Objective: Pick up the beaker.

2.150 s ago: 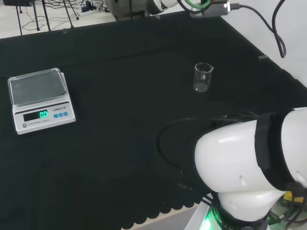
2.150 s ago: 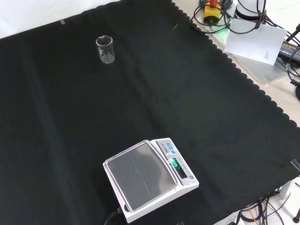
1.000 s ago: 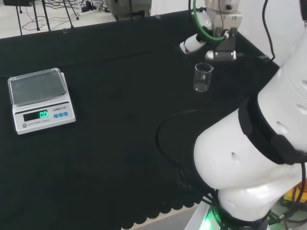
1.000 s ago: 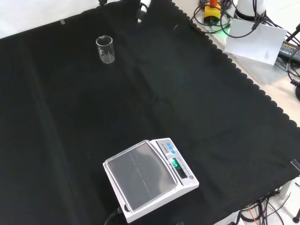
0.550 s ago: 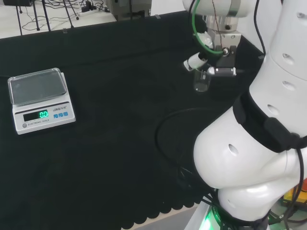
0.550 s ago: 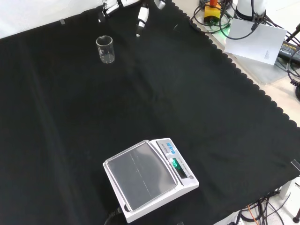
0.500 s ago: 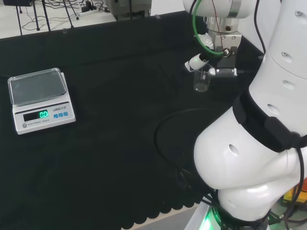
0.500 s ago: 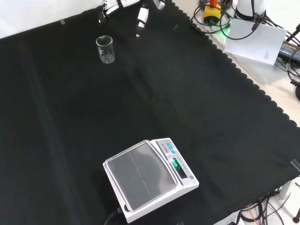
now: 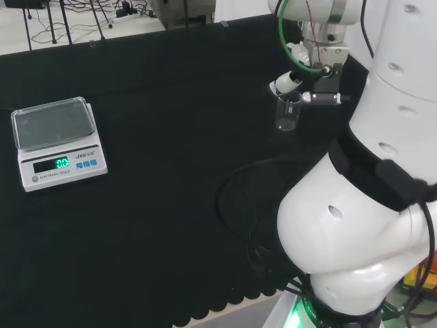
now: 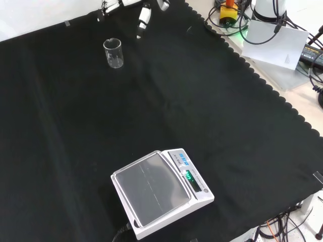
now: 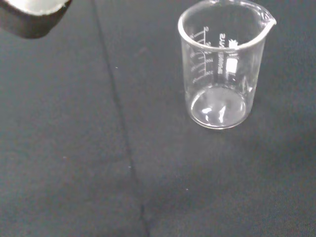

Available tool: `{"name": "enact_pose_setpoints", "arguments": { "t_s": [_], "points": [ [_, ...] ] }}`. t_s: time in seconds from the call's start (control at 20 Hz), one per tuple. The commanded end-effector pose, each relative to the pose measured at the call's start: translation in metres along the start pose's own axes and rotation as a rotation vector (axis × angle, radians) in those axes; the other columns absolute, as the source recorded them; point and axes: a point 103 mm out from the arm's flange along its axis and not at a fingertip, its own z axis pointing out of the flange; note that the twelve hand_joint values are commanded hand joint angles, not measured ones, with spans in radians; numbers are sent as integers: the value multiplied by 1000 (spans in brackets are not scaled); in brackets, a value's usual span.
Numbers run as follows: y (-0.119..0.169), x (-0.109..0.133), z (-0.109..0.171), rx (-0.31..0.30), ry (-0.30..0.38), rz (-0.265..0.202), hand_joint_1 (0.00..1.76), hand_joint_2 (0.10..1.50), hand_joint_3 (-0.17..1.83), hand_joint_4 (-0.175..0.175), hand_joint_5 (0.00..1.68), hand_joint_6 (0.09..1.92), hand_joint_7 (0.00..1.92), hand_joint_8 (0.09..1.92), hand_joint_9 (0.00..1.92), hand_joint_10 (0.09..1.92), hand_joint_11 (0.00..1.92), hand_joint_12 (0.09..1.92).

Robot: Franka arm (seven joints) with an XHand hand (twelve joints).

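Front view: the hand (image 10: 143, 17) was cut off at the top, fingers spread, above the clear, empty beaker (image 10: 113, 53).

A lab set up for robot trials. Shown by a counter (image 10: 242, 126) draped in black cloth, a clear graduated beaker (image 11: 222, 69) and a digital scale (image 10: 160, 192) on it. Loose cables (image 10: 237, 22) and stand legs (image 9: 61, 20) beyond the edges.
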Motion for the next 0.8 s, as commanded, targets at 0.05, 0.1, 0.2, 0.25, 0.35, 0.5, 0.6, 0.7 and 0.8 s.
{"name": "enact_pose_setpoints", "arguments": {
  "t_s": [0.05, 0.1, 0.2, 0.25, 0.35, 0.5, 0.6, 0.7, 0.8],
  "points": [
    [57, -10, 54, 51, 30, 5, 662, 725, 231, 41, 75, 87, 0, 680, 81, 882, 0, 1044],
    [59, -12, 55, 54, 28, 6, 662, 725, 231, 41, 75, 87, 0, 679, 81, 882, 0, 1043],
    [63, -16, 58, 60, 23, 11, 662, 725, 231, 41, 75, 87, 0, 677, 81, 882, 0, 1041],
    [64, -18, 58, 62, 22, 15, 662, 725, 231, 41, 75, 87, 0, 677, 81, 882, 0, 1040],
    [66, -20, 59, 64, 23, 19, 662, 726, 230, 42, 76, 87, 0, 676, 81, 882, 0, 1038],
    [69, -24, 60, 65, 13, 25, 662, 726, 230, 42, 76, 87, 0, 674, 80, 881, 0, 1036],
    [75, -15, 65, 63, -1, 35, 662, 726, 229, 42, 77, 87, 0, 673, 80, 881, 0, 1034],
    [78, -10, 67, 63, 5, 36, 662, 726, 229, 42, 77, 87, 0, 672, 80, 881, 0, 1033],
    [78, -15, 67, 65, 6, 36, 662, 727, 229, 42, 77, 87, 0, 671, 80, 881, 0, 1031]
  ]
}}
